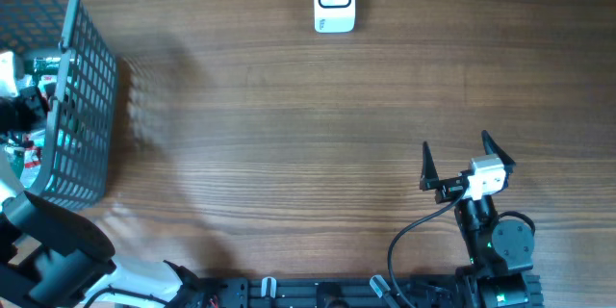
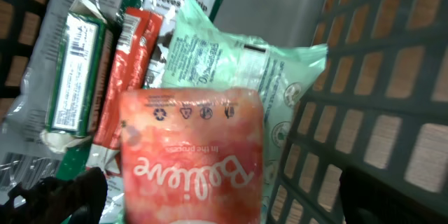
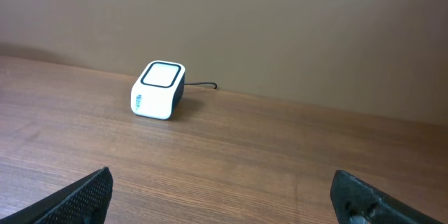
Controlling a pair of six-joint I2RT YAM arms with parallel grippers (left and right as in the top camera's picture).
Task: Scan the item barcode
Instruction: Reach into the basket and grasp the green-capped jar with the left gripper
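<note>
**Right arm**: a black jointed body is being shown, with a white block-shaped module being carried behind the right end effector. Two black fingers are being displayed, each tapering to a point. A black cable is being routed in a loop from the wrist to the base. A small green light is being emitted at one joint.

**Left arm**: black links and a white shell are being seen. In the left wrist view, one left finger is being rendered dark and blurred.
</note>
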